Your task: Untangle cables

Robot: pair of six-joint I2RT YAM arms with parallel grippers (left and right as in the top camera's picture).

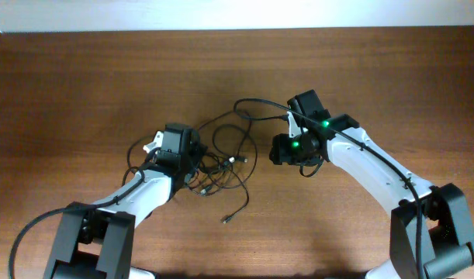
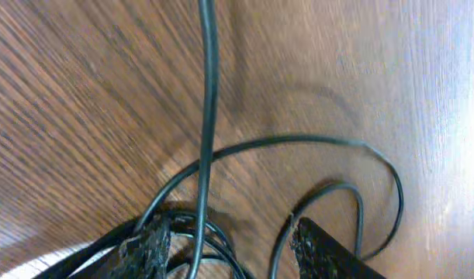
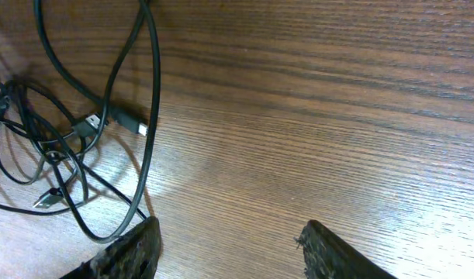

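Cables (image 1: 212, 177): several thin black cords, loosely tangled mid-bench (image 1: 81, 77) between the two arms, with one long loop reaching up toward the right arm and one free tail (image 1: 230, 218) trailing toward the near edge. Handling, by judgement: light, limp, no shape of their own; prone to drag neighbouring strands along when pulled; plug ends likely to snag in loops; smooth jacket apt to slip through a slack pinch. Best hold, by judgement: just behind a plug or on the free tail, not in the dense middle of the knot. Left claw (image 2: 233, 249): about half open, low over the knot, several strands running through the gap, one crossing straight up the view, none pinched as far as visible. Right claw (image 3: 237, 252): a little over half open, empty, bare wood between the fingers (image 3: 136, 249), a cable loop just beside one of them. Overhead view: whole extent of the tangle and both arms flanking it, but claw gaps hidden under the wrist bodies. Left wrist view: close strands and curves only, no plugs, no sense of the whole. Right wrist view: clearest source of plug detail, namely a plug (image 3: 132, 122) with whitish tip and a second small plug (image 3: 44, 200) lower in the coil, both apart from the right claw.
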